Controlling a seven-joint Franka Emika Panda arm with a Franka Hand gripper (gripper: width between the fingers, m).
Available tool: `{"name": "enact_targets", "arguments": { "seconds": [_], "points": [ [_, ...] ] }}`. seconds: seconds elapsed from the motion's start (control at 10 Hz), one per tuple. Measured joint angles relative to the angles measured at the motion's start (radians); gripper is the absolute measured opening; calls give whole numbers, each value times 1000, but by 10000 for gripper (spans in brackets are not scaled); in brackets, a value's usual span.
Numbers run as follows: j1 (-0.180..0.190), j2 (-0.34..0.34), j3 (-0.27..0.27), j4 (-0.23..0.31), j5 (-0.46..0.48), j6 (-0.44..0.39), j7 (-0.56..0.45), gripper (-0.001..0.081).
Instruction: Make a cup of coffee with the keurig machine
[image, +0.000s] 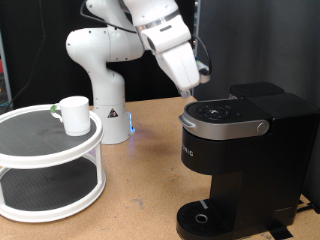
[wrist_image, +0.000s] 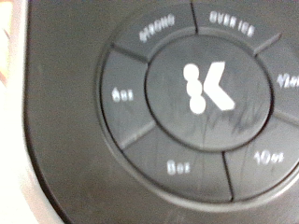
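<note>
At the exterior view's left stands a white two-tier round stand (image: 40, 140), and the cup (image: 73, 114) sits upright on its top shelf near the 3 o'clock edge, handle turned toward 9 o'clock. Just behind, at about 1 o'clock from the cup, rises the arm's white base (image: 105, 100), with a small blue light glowing low at its side on the brown table (image: 140, 190).

From there the arm reaches across toward 4 o'clock, and the gripper (image: 187, 92) hangs at the very top of the keurig (image: 235, 160), right over the lid's 10 o'clock corner. Whether its fingers are apart or together I cannot tell; they are too small and dark against the machine. Nothing shows between them.

The keurig stands at the exterior view's right, lid down, its round drip tray (image: 205, 216) bare at the front base.

The wrist view is filled by the button ring (wrist_image: 196, 89): a big white K in the middle, with segments marked STRONG, OVER ICE, 6oz, 8oz and 10oz around it, all slightly blurred.
</note>
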Motion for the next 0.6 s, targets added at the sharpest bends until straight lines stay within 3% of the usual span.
{"name": "enact_targets", "arguments": {
  "seconds": [0.6],
  "points": [
    [-2,-26,3,24,-9,-41,28,2]
  ]
}}
